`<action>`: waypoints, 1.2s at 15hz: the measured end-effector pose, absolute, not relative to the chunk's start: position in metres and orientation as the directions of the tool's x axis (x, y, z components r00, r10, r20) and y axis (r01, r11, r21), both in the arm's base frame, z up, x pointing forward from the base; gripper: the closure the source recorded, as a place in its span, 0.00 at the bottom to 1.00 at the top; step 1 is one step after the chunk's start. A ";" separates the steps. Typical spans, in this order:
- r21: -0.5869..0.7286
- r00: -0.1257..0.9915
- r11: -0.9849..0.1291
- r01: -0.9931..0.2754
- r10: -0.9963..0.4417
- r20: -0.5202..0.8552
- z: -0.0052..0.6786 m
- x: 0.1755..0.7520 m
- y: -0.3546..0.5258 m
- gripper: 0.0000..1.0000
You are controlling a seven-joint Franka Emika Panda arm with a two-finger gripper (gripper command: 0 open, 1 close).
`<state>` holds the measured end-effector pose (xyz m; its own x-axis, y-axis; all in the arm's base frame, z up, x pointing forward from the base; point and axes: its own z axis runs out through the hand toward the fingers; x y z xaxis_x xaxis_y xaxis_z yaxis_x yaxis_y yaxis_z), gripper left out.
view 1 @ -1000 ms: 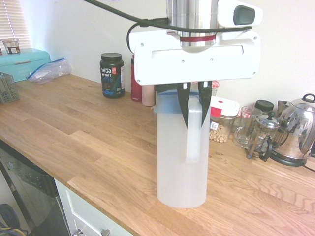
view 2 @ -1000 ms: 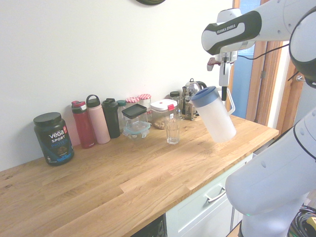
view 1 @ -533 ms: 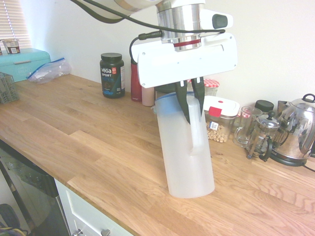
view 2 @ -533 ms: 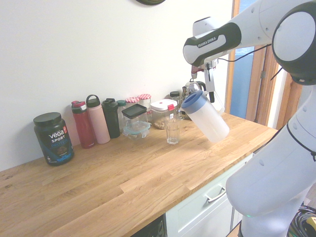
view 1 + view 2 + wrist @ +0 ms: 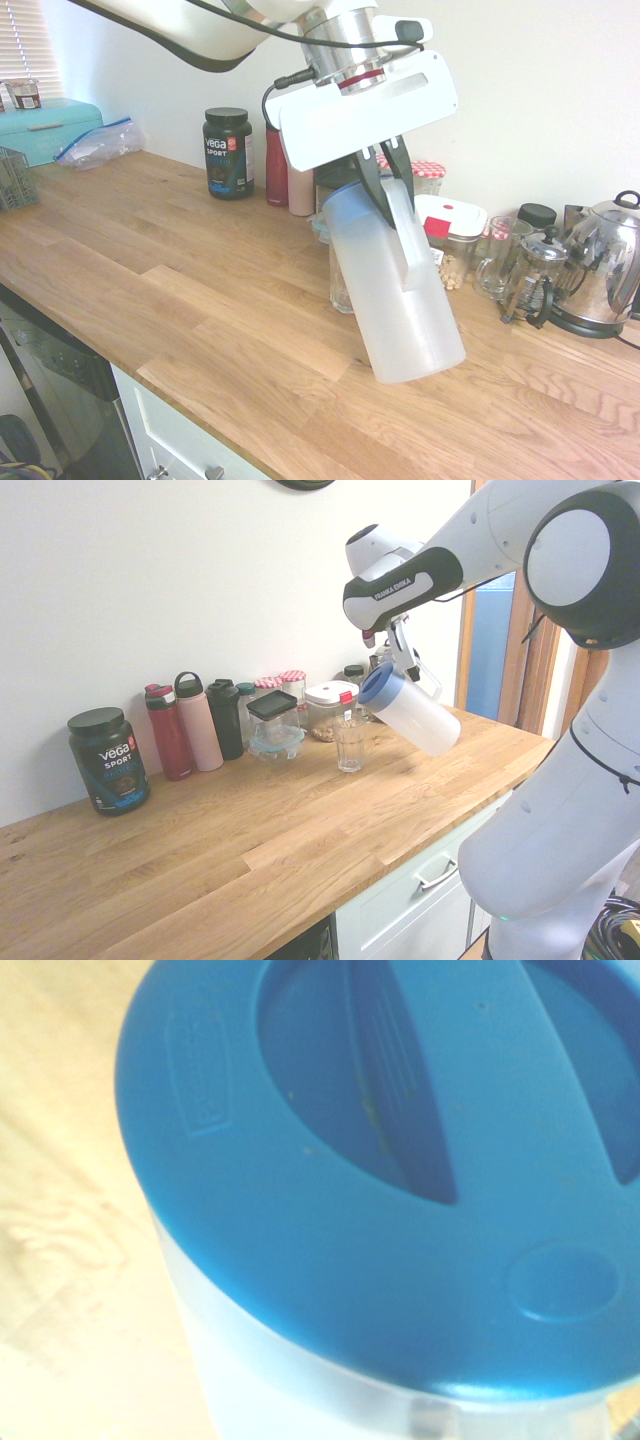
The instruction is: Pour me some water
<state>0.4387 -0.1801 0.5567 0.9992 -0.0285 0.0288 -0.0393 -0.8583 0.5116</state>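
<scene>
From the first exterior view, my gripper (image 5: 388, 190) is clamped tight on the side handle of the frosted jug (image 5: 395, 300), fingers pinching it near the top. The jug hangs clear of the wooden counter (image 5: 180, 270), tilted so its base swings toward five o'clock and its blue lid (image 5: 345, 190) toward eleven. A drinking glass (image 5: 340, 285) stands just behind it, at nine o'clock from the jug's body. I cannot make out the water inside.

From the second exterior view, the jug (image 5: 410, 708) leans with its lid (image 5: 377, 683) at ten o'clock, just above and beside the glass (image 5: 349, 744).

In the wrist view, the blue lid (image 5: 380, 1180) fills the picture, counter (image 5: 60, 1210) showing at nine o'clock.
</scene>
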 end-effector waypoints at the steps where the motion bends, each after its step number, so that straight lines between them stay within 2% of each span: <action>1: 0.529 0.999 -0.848 -0.034 -0.026 0.023 0.554 0.445 -0.177 1.00; 13: 0.687 1.000 -0.727 0.017 -0.001 -0.025 0.546 0.462 -0.156 1.00; 18: 0.686 1.000 -0.727 0.015 -0.004 -0.026 0.548 0.461 -0.150 1.00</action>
